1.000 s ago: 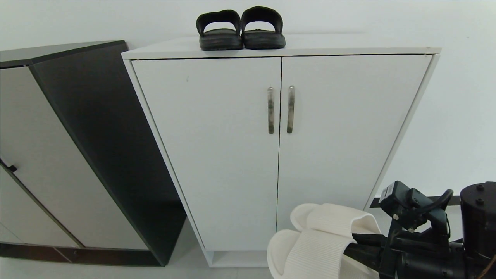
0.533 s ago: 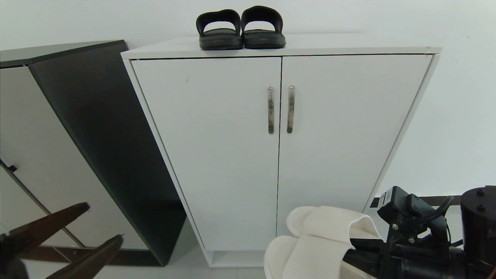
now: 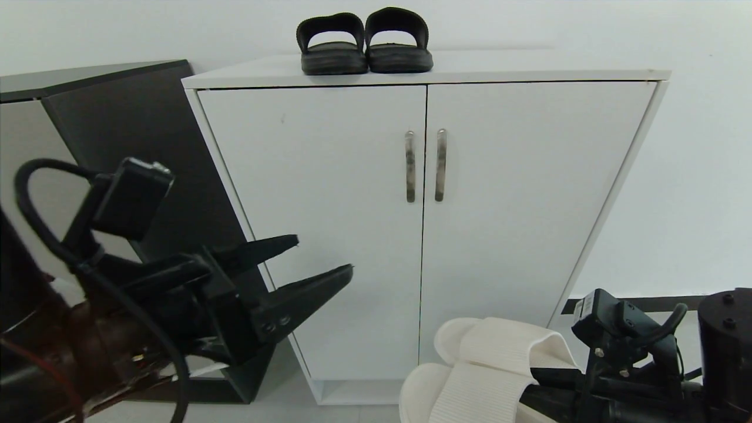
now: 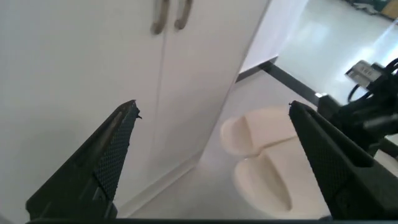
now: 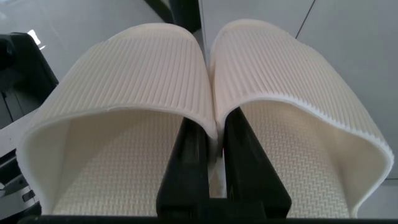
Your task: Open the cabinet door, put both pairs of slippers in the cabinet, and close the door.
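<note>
Because clenched on the cream ribbed foam slippers (image 3: 487, 367) at near right, rules out the right pincer (image 5: 214, 146). Favours the released left pincer (image 3: 323, 254), near left: upright metal handles (image 3: 410, 167) farther, higher and right, on the shut white cabinet (image 3: 529, 176); black rubber slippers (image 3: 365, 44) atop.

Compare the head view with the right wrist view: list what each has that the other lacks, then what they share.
Head view adds: the black slippers on top of the white cabinet, the door handles on its closed doors, and the open left gripper. Right wrist view adds: the right gripper shut on the two straps' touching inner edges. Shared: the white slippers.
</note>
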{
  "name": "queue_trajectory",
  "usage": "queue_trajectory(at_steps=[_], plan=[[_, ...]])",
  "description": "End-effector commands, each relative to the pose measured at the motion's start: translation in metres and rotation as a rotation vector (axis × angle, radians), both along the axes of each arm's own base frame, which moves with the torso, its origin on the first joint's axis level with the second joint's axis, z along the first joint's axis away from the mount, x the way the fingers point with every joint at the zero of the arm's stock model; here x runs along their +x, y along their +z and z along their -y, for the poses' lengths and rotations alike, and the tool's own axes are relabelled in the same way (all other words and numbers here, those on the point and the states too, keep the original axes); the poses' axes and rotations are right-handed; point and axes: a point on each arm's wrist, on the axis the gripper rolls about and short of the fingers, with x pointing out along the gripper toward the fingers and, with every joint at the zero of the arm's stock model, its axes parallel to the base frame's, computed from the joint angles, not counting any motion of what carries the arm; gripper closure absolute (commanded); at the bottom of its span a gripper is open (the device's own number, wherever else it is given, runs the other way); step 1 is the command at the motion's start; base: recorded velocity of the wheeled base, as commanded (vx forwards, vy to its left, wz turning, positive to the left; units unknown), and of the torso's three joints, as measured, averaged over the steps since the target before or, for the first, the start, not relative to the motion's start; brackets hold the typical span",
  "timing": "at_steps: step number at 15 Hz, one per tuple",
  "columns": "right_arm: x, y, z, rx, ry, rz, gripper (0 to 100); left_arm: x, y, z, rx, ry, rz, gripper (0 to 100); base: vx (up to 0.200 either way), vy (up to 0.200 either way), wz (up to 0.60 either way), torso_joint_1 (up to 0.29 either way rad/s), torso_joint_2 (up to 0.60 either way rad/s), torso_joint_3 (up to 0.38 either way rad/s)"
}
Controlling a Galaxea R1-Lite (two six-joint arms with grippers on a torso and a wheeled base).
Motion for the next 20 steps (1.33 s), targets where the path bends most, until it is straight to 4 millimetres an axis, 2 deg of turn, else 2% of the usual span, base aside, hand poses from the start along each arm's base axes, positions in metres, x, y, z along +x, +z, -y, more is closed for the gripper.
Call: queue_trajectory(at_steps=[1,5,6,7,8,9,12,13,14,17,20], plan=[[0.001,0.000,0.000,-0.002,-0.001,-0.001,100,0.031,0.003,0.035,0.008,-0.042,-0.034,0,0.000,0.000,0.00,0.000,0.00,0.000],[0.002,-0.002,-0.001,-0.013,-0.001,-0.005,100,0.046,0.009,0.083,-0.006,-0.150,-0.036,0,0.000,0.000,0.00,0.000,0.00,0.000],[0.002,-0.002,-0.001,-0.013,-0.001,-0.005,100,0.046,0.009,0.083,-0.006,-0.150,-0.036,0,0.000,0.000,0.00,0.000,0.00,0.000],[0.002,-0.004,-0.002,-0.021,-0.002,-0.009,100,0.054,0.020,0.105,-0.062,-0.185,-0.049,0,0.000,0.000,0.00,0.000,0.00,0.000],[0.002,-0.006,-0.002,-0.025,-0.001,-0.016,100,0.060,0.023,0.111,-0.068,-0.184,-0.059,0,0.000,0.000,0.00,0.000,0.00,0.000],[0.001,-0.007,-0.001,-0.029,0.000,-0.017,100,0.062,0.023,0.114,-0.051,-0.189,-0.079,0,0.000,0.000,0.00,0.000,0.00,0.000],[0.002,-0.007,-0.001,-0.030,0.000,-0.017,100,0.071,0.041,0.117,-0.083,-0.290,-0.100,0,0.000,0.000,0.00,0.000,0.00,0.000],[0.002,-0.008,-0.002,-0.032,0.000,-0.018,100,0.080,0.047,0.117,-0.094,-0.305,-0.133,0,0.000,0.000,0.00,0.000,0.00,0.000],[0.002,-0.008,-0.002,-0.032,0.000,-0.018,100,0.089,0.049,0.114,-0.092,-0.303,-0.140,0,0.000,0.000,0.00,0.000,0.00,0.000],[0.002,-0.009,-0.002,-0.034,0.000,-0.022,100,0.099,0.048,0.117,-0.110,-0.271,-0.153,0,0.000,0.000,0.00,0.000,0.00,0.000],[0.004,-0.011,-0.004,-0.045,0.002,-0.031,100,0.101,0.056,0.118,-0.124,-0.217,-0.122,0,0.000,0.000,0.00,0.000,0.00,0.000]])
